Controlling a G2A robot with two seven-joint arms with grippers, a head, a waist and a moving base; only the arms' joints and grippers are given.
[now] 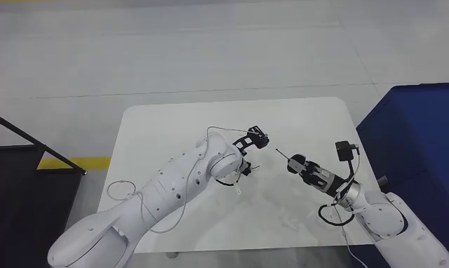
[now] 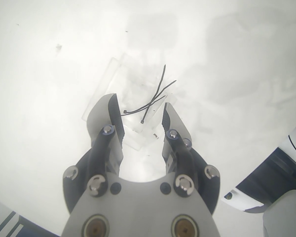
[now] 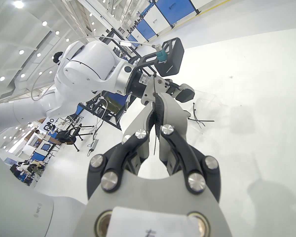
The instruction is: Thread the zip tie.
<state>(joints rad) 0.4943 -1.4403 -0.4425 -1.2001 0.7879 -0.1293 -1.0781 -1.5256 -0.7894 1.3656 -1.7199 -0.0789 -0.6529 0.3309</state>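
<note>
Right wrist view: right gripper point(image 3: 156, 104) jaws are closed on a black zip tie point(image 3: 154, 146), which runs lengthwise between the jaws and projects past their tips. Left wrist view: left gripper point(image 2: 140, 104) jaws stand wide apart. Just beyond those jaw tips, loose zip ties point(image 2: 153, 99) lie crossed on a clear tray point(image 2: 106, 80) on the white table point(image 2: 39, 75). The jaws are not touching the tray. Top view: the grippers are near each other, not touching.

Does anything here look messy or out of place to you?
Only slightly: the spare zip ties lie crossed in a loose tangle on the clear tray, below the open left gripper. The right gripper holds one zip tie.
</note>
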